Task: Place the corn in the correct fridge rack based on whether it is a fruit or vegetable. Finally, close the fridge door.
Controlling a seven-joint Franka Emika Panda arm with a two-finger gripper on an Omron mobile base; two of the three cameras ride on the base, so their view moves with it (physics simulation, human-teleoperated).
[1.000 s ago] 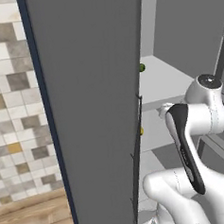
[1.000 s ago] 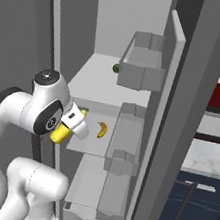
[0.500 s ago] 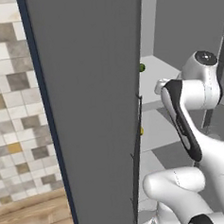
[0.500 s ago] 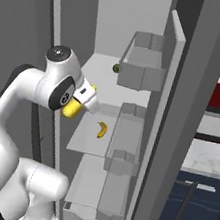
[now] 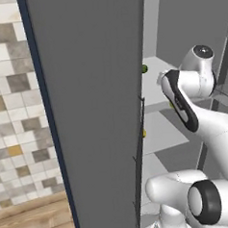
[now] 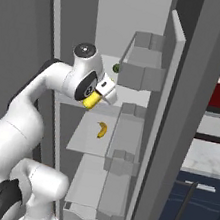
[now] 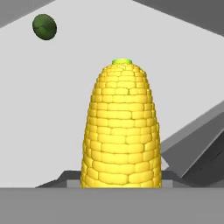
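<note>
Yellow corn sits pinched in the gripper, apparently level with the fridge's upper shelf, where a dark-green round item rests; a banana lies below.

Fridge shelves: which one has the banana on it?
The middle shelf, below the gripper holding the corn. The banana lies there; the upper shelf holds a dark green round item instead.

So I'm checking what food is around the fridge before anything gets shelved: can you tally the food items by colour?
Yellow: 2, the corn in the gripper and a banana on the middle rack.
Dark green: 1, a round item on the upper rack.
Total: 3
</note>
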